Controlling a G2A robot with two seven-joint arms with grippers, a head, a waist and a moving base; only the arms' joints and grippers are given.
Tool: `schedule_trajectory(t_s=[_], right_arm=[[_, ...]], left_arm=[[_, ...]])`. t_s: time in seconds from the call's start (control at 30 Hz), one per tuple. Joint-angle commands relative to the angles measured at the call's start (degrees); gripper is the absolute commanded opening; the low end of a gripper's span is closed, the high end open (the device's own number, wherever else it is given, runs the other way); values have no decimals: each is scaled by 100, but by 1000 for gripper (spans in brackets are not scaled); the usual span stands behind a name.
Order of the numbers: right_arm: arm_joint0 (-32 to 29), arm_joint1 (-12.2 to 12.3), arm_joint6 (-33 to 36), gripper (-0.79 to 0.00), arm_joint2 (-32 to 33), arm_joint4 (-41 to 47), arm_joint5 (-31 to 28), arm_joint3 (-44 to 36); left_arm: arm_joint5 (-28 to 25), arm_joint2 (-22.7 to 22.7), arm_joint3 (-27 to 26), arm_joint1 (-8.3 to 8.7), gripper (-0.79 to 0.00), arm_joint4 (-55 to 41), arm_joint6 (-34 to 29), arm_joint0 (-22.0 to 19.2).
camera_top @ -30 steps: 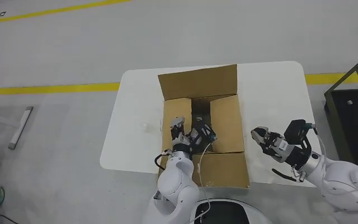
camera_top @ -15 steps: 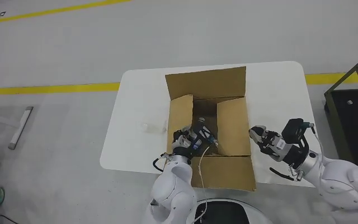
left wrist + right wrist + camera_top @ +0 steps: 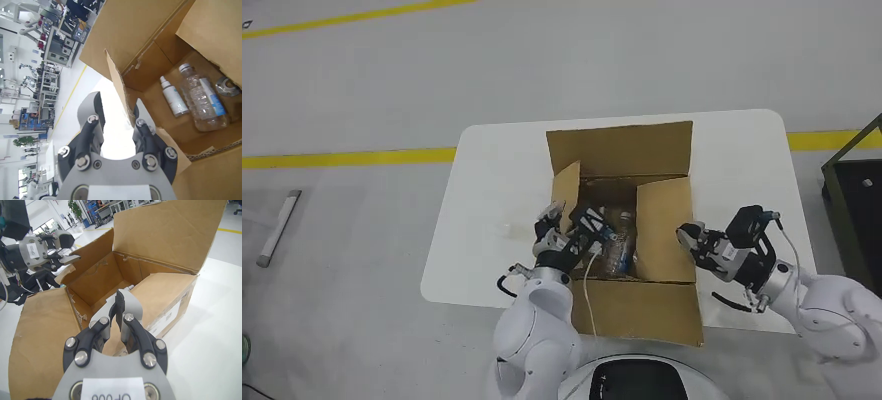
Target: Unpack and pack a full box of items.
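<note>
White rounded table (image 3: 482, 170) carries big brown cardboard box (image 3: 620, 150), top open. Its left side flap (image 3: 116, 81) stands between spread fingers of left gripper (image 3: 117, 99), not pinched. Right gripper (image 3: 119, 300), fingers pressed together on nothing, is at outer edge of right flap (image 3: 662, 225). On box floor lie clear plastic bottle with blue label (image 3: 204, 98) and slim white spray bottle (image 3: 173, 96), long axes parallel, caps toward far wall. Both lie just beyond left flap, so left gripper is nearer. Small steel flange disc (image 3: 226, 86) lies beside bottle.
</note>
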Motion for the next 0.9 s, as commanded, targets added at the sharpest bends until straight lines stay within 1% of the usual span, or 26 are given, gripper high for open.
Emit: schedule_trajectory(t_s=[0.0,0.13,0.23,0.37,0.53,0.7,0.87], right_arm=[[38,-4,-11,-785,-36,-30,57,42],[78,-6,-18,-785,-51,-37,110,76],[82,-5,-12,-785,-43,-36,145,96],[76,-4,1,-785,-54,-41,171,113],[6,-7,-49,-785,-32,-7,283,127],[-62,-5,-83,-785,2,-9,307,100],[-148,-6,-181,-785,65,5,375,49]], left_arm=[[-23,-100,-40,14,0,138,28,-50],[-154,-369,-62,53,0,430,95,-175],[-431,-602,9,123,0,1092,249,-310],[-438,-1037,104,163,0,1196,335,-384],[-376,-1436,439,197,0,1187,436,-406],[-212,-1652,758,221,0,1199,502,-324],[-135,-1655,853,237,0,1267,577,-219]])
